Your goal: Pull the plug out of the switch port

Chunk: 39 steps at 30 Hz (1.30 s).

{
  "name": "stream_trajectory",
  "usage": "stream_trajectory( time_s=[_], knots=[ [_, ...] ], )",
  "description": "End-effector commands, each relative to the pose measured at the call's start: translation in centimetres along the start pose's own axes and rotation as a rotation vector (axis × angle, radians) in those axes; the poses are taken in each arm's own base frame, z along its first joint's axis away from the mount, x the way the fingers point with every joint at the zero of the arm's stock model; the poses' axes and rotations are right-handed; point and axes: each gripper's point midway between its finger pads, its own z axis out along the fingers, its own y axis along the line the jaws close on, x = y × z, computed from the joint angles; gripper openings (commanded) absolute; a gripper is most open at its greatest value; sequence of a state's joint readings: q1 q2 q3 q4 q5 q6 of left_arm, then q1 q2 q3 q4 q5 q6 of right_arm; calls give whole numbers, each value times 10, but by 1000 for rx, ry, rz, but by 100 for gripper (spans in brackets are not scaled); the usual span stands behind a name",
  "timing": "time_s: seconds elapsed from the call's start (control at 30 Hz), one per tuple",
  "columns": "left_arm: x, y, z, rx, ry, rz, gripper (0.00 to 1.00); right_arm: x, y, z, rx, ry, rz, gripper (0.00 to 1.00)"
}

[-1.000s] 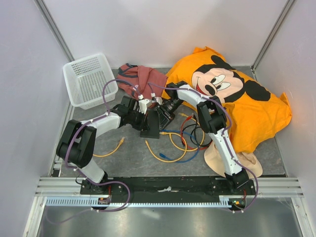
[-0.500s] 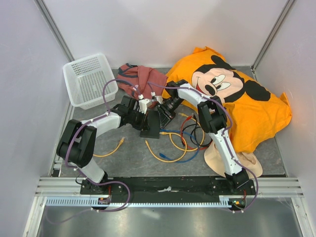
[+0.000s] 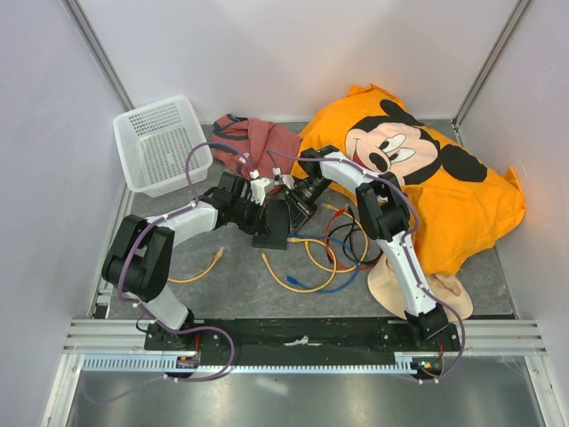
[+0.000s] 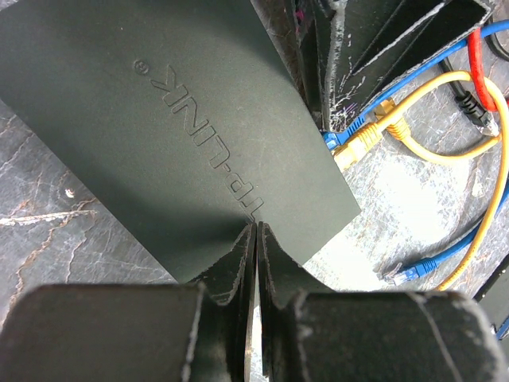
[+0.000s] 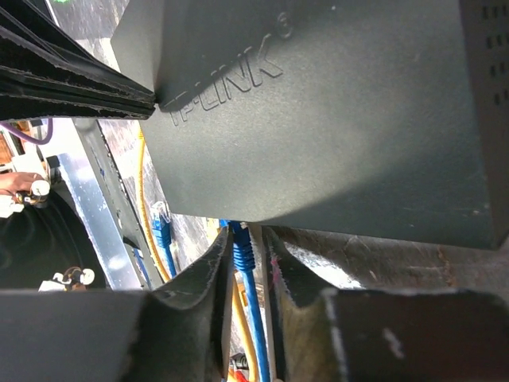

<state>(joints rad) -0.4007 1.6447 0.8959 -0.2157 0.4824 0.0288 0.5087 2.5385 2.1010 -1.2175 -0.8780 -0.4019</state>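
Note:
The switch [image 3: 272, 229] is a flat black box with TP-LINK lettering, lying mid-table; it also shows in the left wrist view [image 4: 183, 119] and the right wrist view [image 5: 334, 119]. My left gripper [image 4: 256, 231] is shut, its tips on the switch's top by the lettering, and it shows in the top view [image 3: 261, 216]. My right gripper [image 5: 249, 237] is closing on the blue plug [image 5: 241, 253], which meets the switch's socket edge. In the top view the right gripper [image 3: 293, 210] is at the switch's right side. A yellow plug [image 4: 362, 143] lies beside the blue plug [image 4: 342, 145].
Loose blue, yellow, red and black cables [image 3: 329, 253] coil to the right of the switch. A yellow cable [image 3: 200, 271] lies at the left. A white basket [image 3: 160, 142] is at the back left, a red cloth [image 3: 258, 140] behind, and an orange Mickey pillow [image 3: 436, 191] at the right.

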Motion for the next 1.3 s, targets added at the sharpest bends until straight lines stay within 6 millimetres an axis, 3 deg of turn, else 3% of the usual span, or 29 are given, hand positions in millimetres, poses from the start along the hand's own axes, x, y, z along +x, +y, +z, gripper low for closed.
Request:
stream_trajectory(
  time_s=[0.0, 0.3, 0.67, 0.7, 0.8, 1.1, 1.27],
  knots=[
    [22, 11, 2, -45, 78, 27, 11, 19, -49, 17, 149, 83, -40, 21],
    [21, 11, 3, -41, 78, 27, 11, 27, -65, 14, 240, 120, -55, 3],
    [21, 11, 3, -37, 78, 30, 11, 49, -78, 8, 292, 147, -28, 0],
    [21, 10, 3, -36, 78, 30, 11, 49, -75, 8, 267, 133, -15, 4],
    [21, 10, 3, -36, 79, 29, 11, 45, -59, 11, 142, 76, 63, 30],
    [24, 9, 3, -33, 85, 34, 11, 46, -31, 18, -18, 56, 78, 40],
    [24, 11, 3, -38, 86, 32, 12, 42, -28, 22, -29, 45, 98, 42]
  ],
)
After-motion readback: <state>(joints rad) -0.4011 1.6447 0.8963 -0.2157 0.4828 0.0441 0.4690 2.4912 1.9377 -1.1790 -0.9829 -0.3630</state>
